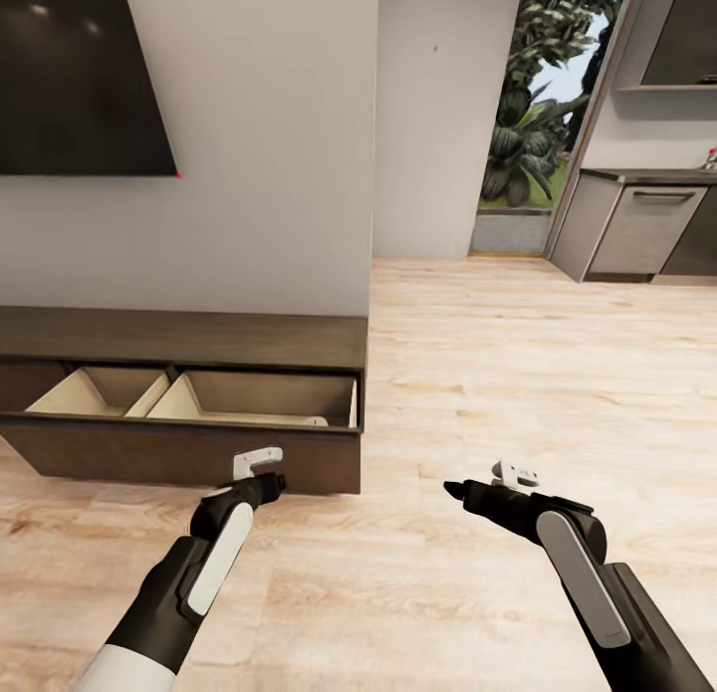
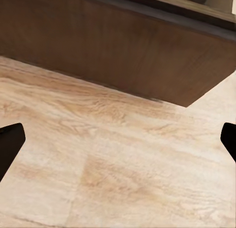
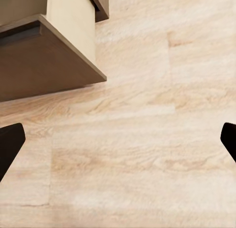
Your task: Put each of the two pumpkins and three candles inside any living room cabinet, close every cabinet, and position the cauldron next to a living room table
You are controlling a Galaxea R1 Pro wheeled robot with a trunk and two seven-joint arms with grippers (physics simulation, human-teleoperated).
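the cabinet (image 1: 189, 403) — drawers pulled out — sits just ahead of the spread, empty left gripper (image 1: 261, 470); right gripper (image 1: 468, 491) likewise.

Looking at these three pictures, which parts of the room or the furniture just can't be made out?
- Floor of the pulled-out pale-wood drawer in the long dark brown wooden cabinet: head view, hidden behind its brown front panel.
- The cabinet's left end: head view, cut off by the picture edge.
- Black wall screen: head view, cut off at top and left.
- Small items on the far grey kitchen counter: too small to identify.
- Left gripper and right gripper fingers: wrist views, mostly cut off at the edges.
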